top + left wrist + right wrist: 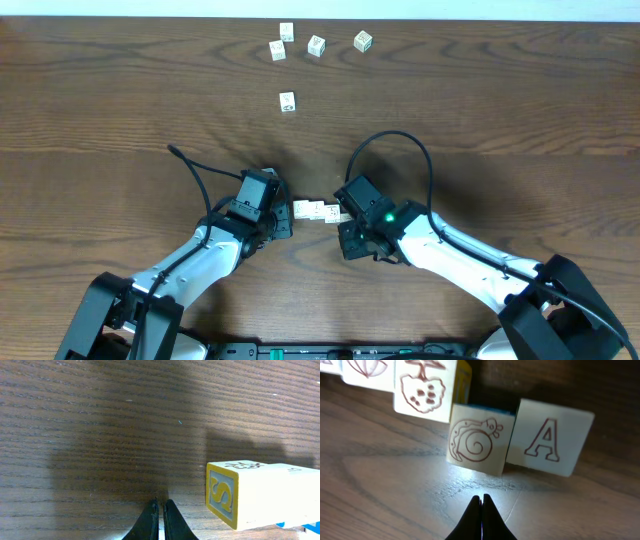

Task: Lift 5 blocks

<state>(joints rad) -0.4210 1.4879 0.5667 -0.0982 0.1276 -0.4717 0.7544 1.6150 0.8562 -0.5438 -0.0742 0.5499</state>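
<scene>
Blocks [316,210] apparently touching, flanked by arms [215,245].

my left gripper [160,508]: jaws pressed together, bottom centre of wrist view | my right gripper [481,503]: jaws pressed together, bottom centre of wrist view

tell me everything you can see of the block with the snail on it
The snail block is a pale cube, seemingly wood, with a reddish-brown snail outline on the face shown and a blue strip along its far edge. It rests askew on the wooden table, ahead of the shut right gripper, untouched by it. The A block sits against its right side.
</scene>
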